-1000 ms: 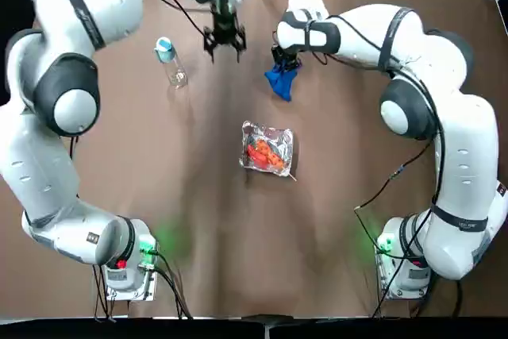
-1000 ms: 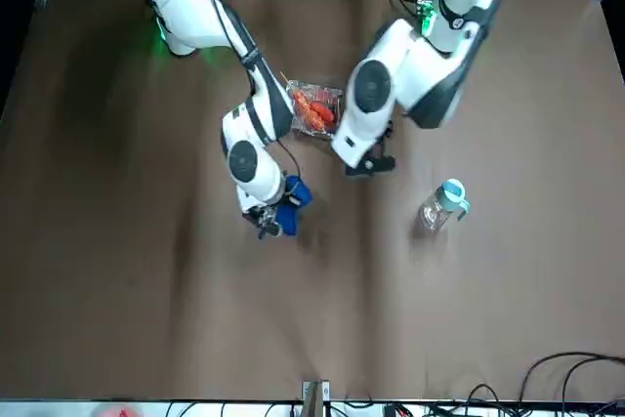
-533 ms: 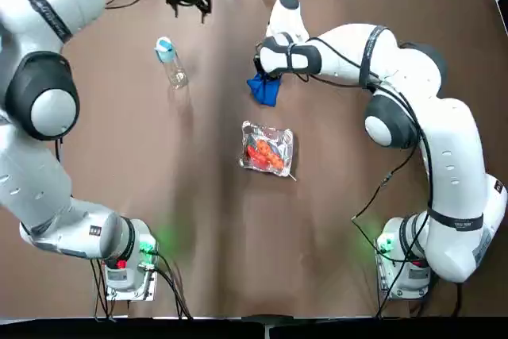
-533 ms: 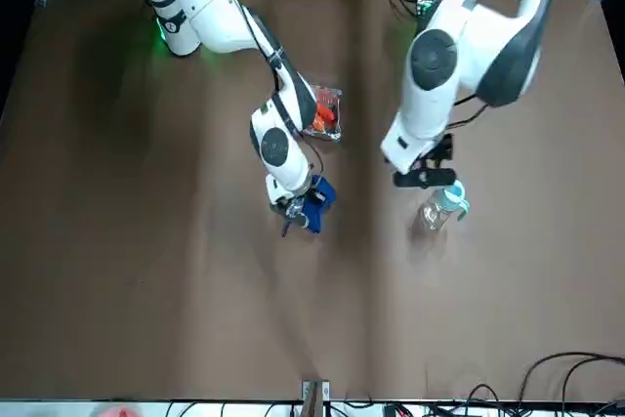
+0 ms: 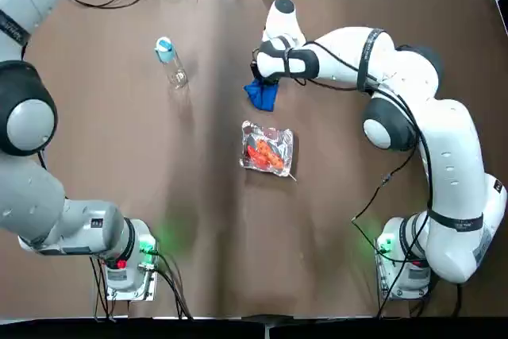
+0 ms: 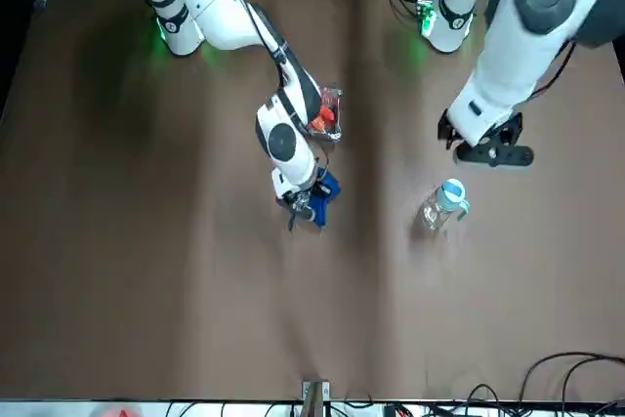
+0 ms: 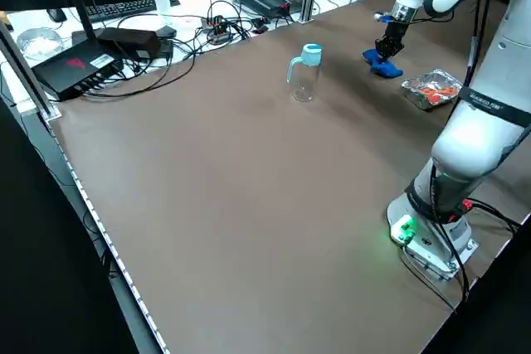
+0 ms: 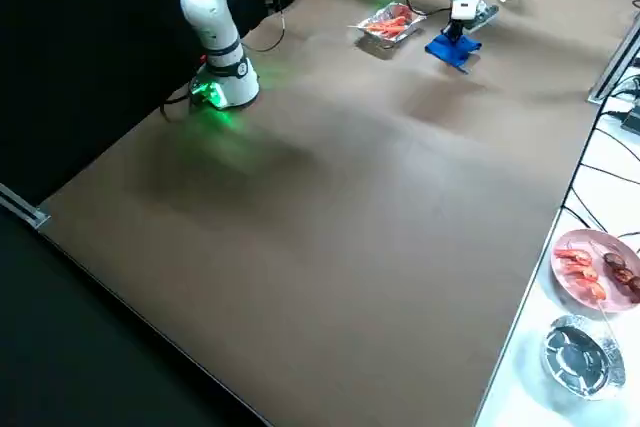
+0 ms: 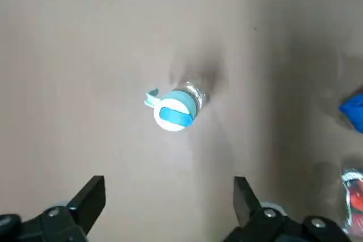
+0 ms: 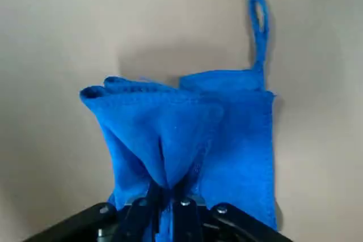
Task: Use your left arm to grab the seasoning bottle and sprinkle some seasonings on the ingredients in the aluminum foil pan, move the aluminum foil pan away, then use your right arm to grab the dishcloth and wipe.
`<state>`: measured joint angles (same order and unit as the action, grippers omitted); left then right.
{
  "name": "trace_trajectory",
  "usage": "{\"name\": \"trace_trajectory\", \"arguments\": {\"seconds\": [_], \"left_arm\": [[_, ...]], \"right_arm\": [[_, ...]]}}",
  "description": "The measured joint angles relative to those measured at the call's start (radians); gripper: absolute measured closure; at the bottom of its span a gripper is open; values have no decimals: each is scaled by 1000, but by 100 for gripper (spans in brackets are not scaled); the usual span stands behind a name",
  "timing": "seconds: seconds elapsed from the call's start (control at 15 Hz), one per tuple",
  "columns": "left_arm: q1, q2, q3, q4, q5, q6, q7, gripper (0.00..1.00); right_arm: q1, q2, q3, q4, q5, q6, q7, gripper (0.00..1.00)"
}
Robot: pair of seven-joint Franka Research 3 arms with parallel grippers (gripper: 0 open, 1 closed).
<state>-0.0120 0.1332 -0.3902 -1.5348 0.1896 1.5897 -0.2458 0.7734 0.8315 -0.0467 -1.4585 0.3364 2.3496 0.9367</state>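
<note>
The left gripper [image 6: 485, 140] now sits at the far left edge of the table, well away from where it hung a second ago, near the middle of the far side; in the overhead view it has all but left the picture. Its jaws stand wide apart and hold nothing, and in its wrist view the seasoning bottle [image 9: 174, 107] shows between and beyond the two fingers [image 9: 91, 198]. The bottle has not moved: it stands upright on the brown table [image 5: 198, 220], far and left of centre, its long axis vertical and its light blue cap pointing up.

The right gripper [image 6: 302, 204] has carried the dishcloth [image 5: 261, 94] a little to the left and nearer since a second ago, with barely any shift over the last half second. Its jaws are clamped on a pinched fold at the middle of the cloth, which bunches up at the fingertips while the rest spreads on the table. In the right wrist view the cloth's hanging loop points straight away from the gripper.

The aluminum foil pan [image 5: 267, 149] lies unchanged near the table's centre, just nearer than the dishcloth, with the orange-red ingredients [image 5: 264, 153] inside.
</note>
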Motion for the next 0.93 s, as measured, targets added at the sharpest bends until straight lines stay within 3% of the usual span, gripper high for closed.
{"name": "trace_trajectory", "arguments": {"seconds": [0.2,0.33,0.67,0.93], "left_arm": [[-78,-66,190,1,-108,-7,149,1],[-99,-100,254,0,-146,-32,190,1],[-110,-122,253,-20,-159,-60,191,0],[-110,-122,254,-22,-159,-69,191,0]], "right_arm": [[-61,0,-7,2,-53,-118,-23,89],[-103,0,-7,9,-63,-161,-52,89],[-112,0,7,9,-63,-155,-31,89],[-17,25,17,7,-63,28,99,89]]}}
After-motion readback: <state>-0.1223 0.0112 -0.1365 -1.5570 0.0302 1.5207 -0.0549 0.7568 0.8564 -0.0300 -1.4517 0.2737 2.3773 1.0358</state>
